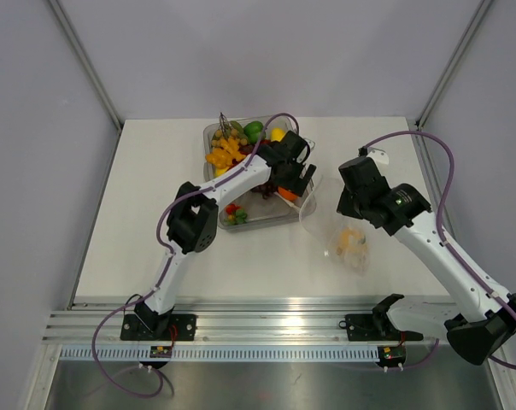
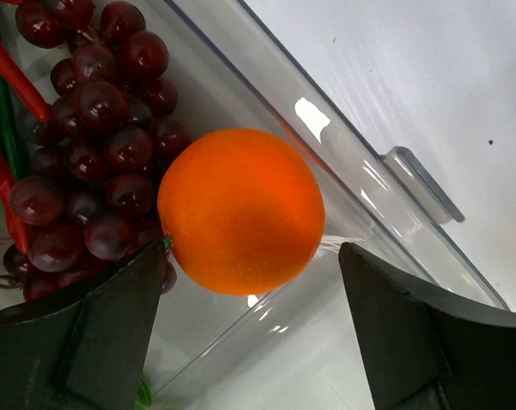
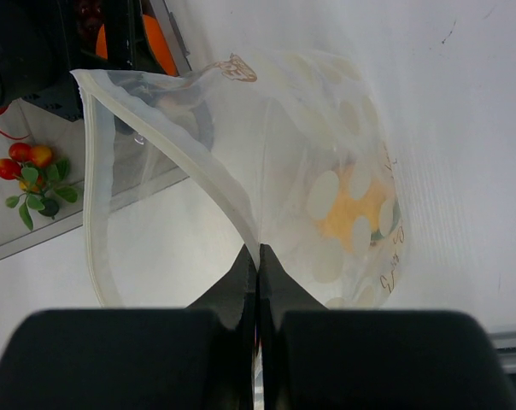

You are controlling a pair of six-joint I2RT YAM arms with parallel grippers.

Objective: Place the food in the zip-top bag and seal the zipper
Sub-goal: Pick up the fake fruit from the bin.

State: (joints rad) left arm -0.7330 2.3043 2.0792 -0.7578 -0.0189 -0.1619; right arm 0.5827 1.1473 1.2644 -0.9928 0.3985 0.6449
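My left gripper (image 2: 254, 329) is open inside the clear tray (image 2: 412, 175). The orange (image 2: 241, 209) sits just ahead of its fingertips; the left finger (image 2: 113, 329) is at the orange's edge and the right finger (image 2: 403, 333) stands apart from it. Purple grapes (image 2: 87, 145) lie beside the orange. From above, the left gripper (image 1: 294, 175) hangs over the orange (image 1: 288, 195). My right gripper (image 3: 259, 256) is shut on the mouth edge of the dotted zip-top bag (image 3: 326, 128), holding the mouth agape toward the tray. A yellow-orange food piece (image 3: 360, 209) lies inside the bag (image 1: 350, 245).
The tray (image 1: 208, 134) also holds yellow pieces (image 1: 224, 154), a green pepper (image 1: 254, 130), a lemon (image 1: 278, 134) and small red tomatoes (image 1: 232, 212). Red pepper strips (image 2: 2, 64) lie by the grapes. Grey walls ring the white table (image 1: 138, 239).
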